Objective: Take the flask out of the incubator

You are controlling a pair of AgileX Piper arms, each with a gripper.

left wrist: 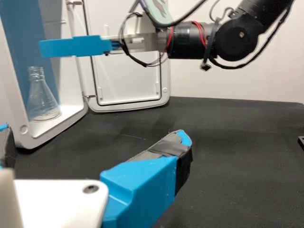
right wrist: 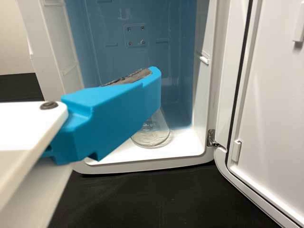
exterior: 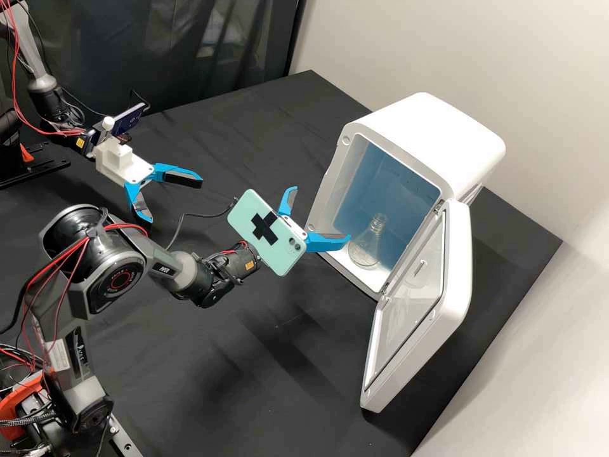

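A clear glass flask (exterior: pixel 371 244) stands upright on the floor of the white incubator (exterior: pixel 431 133), which has a blue inside and its door (exterior: pixel 431 298) swung wide open. My right gripper (exterior: pixel 309 222) is open just outside the opening, level with the flask and a little short of it. In the right wrist view one of its blue fingers (right wrist: pixel 114 114) partly covers the flask (right wrist: pixel 154 134). My left gripper (exterior: pixel 172 200) is open and holds nothing, hanging above the bench well to the left. From there it looks at the flask (left wrist: pixel 40 95).
The black bench (exterior: pixel 266 355) spreads in front of the incubator. The open door stands to the right of the opening, near the bench's right edge. The right arm's base (exterior: pixel 82 266) and cables are at the near left. A white wall rises behind the incubator.
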